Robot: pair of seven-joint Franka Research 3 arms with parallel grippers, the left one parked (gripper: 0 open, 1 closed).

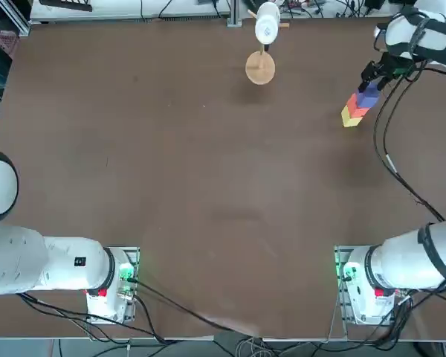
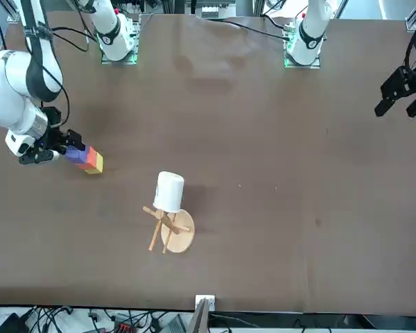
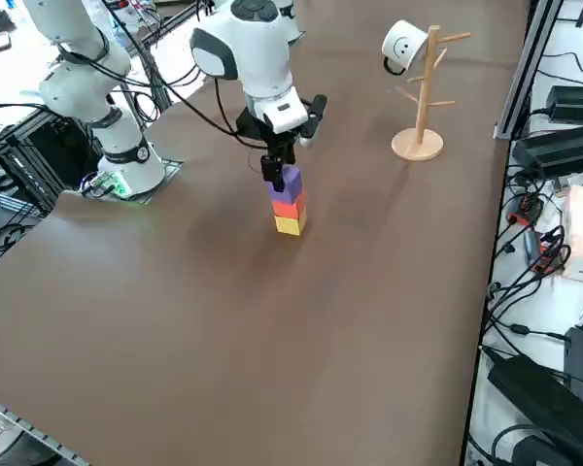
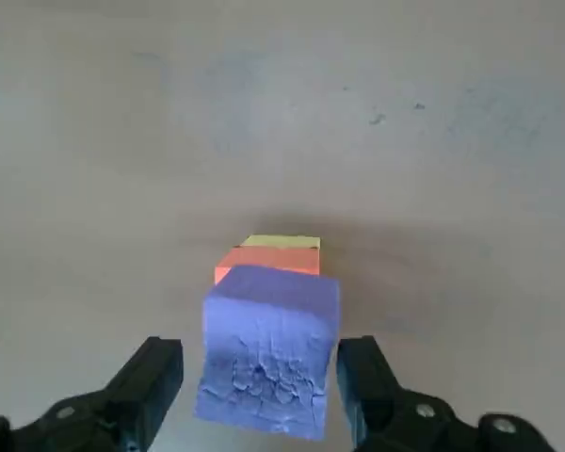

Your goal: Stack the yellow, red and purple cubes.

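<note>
Stack: I saw the three cubes standing as one upright column on the brown bench (image 3: 175, 320), toward its far right edge from the robot's side.
Yellow cube (image 3: 290, 225): it sat at the bottom, resting on the bench.
Red cube (image 3: 288, 205): it lay directly on the yellow one, squarely aligned.
Purple cube (image 3: 290, 182): it topped the column; in the wrist view its near face (image 4: 268, 363) looked rough and pitted.
Right claw (image 4: 261, 377): I found it pointing down at the top of the stack, released, its two black fingers (image 4: 151, 381) spread on either side of the purple cube with a visible gap on each side, so nothing was being held.
Mug stand (image 3: 423, 87): a round wooden-based tree with pegs stood well apart from the stack, nearer the bench's far edge, with a white mug (image 3: 404, 45) bearing a smiley face hung on it.
</note>
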